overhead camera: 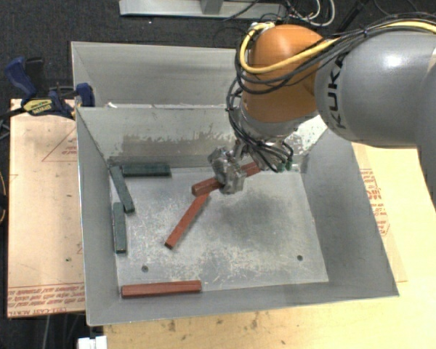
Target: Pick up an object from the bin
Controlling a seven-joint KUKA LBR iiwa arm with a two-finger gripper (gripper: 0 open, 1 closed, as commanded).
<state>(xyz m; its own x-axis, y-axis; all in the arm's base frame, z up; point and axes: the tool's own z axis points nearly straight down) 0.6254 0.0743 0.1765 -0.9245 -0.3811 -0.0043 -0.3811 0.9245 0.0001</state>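
Grey metal makes up the bin (276,242), the biggest thing we see: sloping dull walls and a flat, scuffed floor speckled with pale wear. Over its back right part hangs the arm (381,86), smooth and silver, with a rounded orange cover (280,71) and yellow cables at the wrist. Below it the gripper (230,174) sits near the middle of the floor, somewhat toward the back wall, its fingers pressed onto a short red-brown bar (203,187), which sticks out on both sides of them.

We judge this bar stiff, light and straight-edged, probably wood or plastic with a matt face, so it should not slip or bend. A hold near its middle, across the narrow width, looks right to us, lest it tilt.

Just beside its left end, perhaps touching, another red-brown bar (187,224) slants toward the front left. A third red-brown bar (160,289) lies along the front edge near the front left corner. By the left wall we see a back grey-green bar (145,170), a slanted grey-green bar (122,190) and a left grey-green bar (119,227), all slim and flat.
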